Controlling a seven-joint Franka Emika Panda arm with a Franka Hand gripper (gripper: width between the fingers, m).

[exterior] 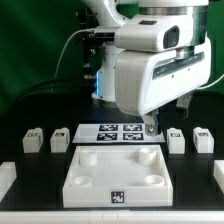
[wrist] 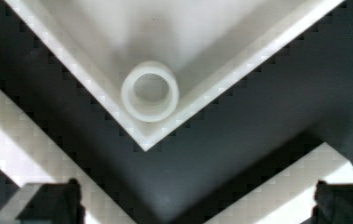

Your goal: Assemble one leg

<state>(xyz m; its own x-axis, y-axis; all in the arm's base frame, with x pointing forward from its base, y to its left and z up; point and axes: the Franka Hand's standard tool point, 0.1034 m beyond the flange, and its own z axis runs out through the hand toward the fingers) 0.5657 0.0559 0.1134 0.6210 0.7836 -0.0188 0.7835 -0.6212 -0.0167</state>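
White panel [wrist: 173, 40] corner beneath parted fingers [wrist: 48, 203]

The square panel [exterior: 112, 170] looks like smooth, matt white plastic, with a soft sheen inside its round corner recess [wrist: 150, 88]; the small legs [exterior: 60, 139] share that plastic look. The tabletop [exterior: 40, 165] is dull, matt black. The arm's casing [exterior: 160, 65] is glossy white plastic, and the marker board [exterior: 112, 131] is flat matt white with printed black tags.

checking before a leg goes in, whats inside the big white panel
The legs lie outside the panel: its four round corner recesses look empty, and the wrist view shows one recess bare. The open gripper hangs by its far edge, covering nothing inside.
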